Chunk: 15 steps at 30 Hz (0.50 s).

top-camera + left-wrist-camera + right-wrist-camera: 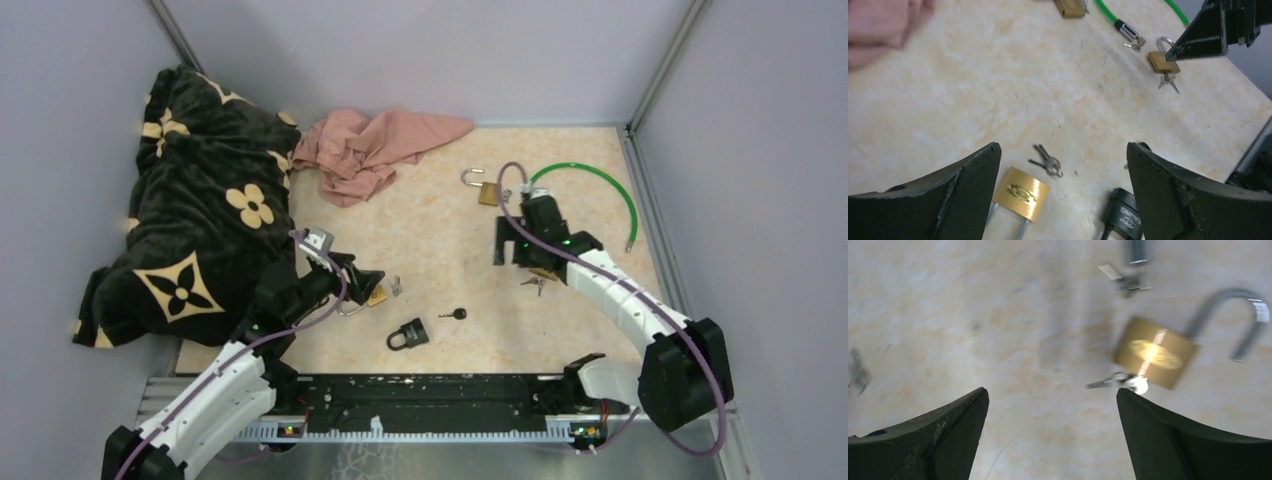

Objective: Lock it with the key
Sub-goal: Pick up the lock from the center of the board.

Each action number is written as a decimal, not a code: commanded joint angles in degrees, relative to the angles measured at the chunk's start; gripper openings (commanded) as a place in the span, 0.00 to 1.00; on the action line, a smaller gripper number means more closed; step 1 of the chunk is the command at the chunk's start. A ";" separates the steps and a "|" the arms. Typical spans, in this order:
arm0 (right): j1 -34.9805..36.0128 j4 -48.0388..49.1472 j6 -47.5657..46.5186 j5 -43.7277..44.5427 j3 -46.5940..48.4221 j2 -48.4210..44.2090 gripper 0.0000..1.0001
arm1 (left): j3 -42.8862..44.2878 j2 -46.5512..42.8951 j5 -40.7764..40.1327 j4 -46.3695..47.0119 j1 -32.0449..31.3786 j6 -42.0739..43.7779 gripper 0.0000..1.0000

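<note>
Leftmost, the left gripper [1063, 145] hangs with jaws spread wide and empty over a small brass padlock [1023, 194] lying flat on the beige marbled table [973, 100], with a silver key bunch [1048, 162] just beside it. Further right lies a black padlock [408, 334]. Rightmost, the right gripper [1052, 390] also gapes empty above an open-shackled brass padlock [1154, 352], a silver key [1118, 381] bunch at its base
</note>
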 commanded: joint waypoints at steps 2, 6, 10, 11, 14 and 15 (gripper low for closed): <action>-15.63 -0.01 -2.58 13.14 -1.25 -0.38 0.98 | -2.90 -6.48 0.84 8.66 0.18 18.30 0.99; -19.53 4.17 -1.92 10.76 -2.97 4.32 0.98 | -3.63 -10.57 10.66 5.09 0.17 32.11 0.99; -19.71 6.44 -0.65 9.89 -3.26 8.79 0.94 | -0.90 -10.50 15.95 -3.62 0.15 43.80 0.99; -19.81 6.80 -0.59 10.31 -3.49 9.77 0.94 | -0.02 -10.11 15.96 -5.17 0.16 45.38 0.99; -20.28 7.53 -0.47 10.54 -4.35 12.15 0.91 | 2.97 -8.80 17.27 -10.50 0.11 50.97 0.99; -20.34 7.98 -0.50 10.02 -4.57 12.65 0.89 | 3.85 -8.52 19.11 -13.46 0.07 54.70 0.99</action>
